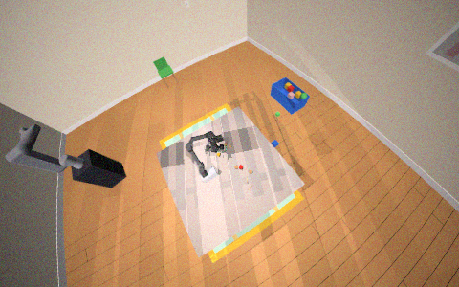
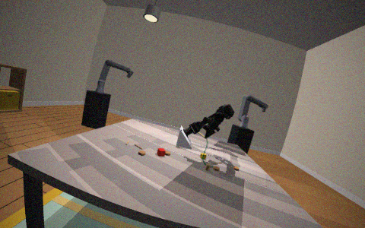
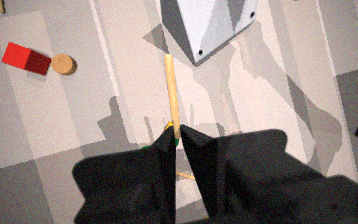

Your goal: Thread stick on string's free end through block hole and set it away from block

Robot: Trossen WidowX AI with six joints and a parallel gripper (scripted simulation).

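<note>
My gripper (image 2: 207,137) (image 3: 176,129) is shut on the thin pale stick (image 3: 171,90) near its string end, above the table. The stick's free end points away from the fingers, toward the white arm base in the wrist view. The green string (image 2: 207,144) hangs from the fingers down to the table, passing by a yellow cube (image 2: 204,156). It reaches a group of small tan pieces, among them a round piece (image 2: 216,168) and a small piece (image 2: 207,167). I cannot tell which is the block with the hole or which is the button. The fingers hide much of that area in the wrist view.
A red cube (image 1: 241,167) (image 2: 161,152) (image 3: 19,55) stands beside a round tan piece (image 3: 63,64). Another round piece (image 2: 141,153) and a loose stick (image 2: 138,146) lie farther off. A round piece (image 2: 236,168) lies near the table edge. The white arm base (image 2: 183,140) (image 3: 215,25) stands on the table.
</note>
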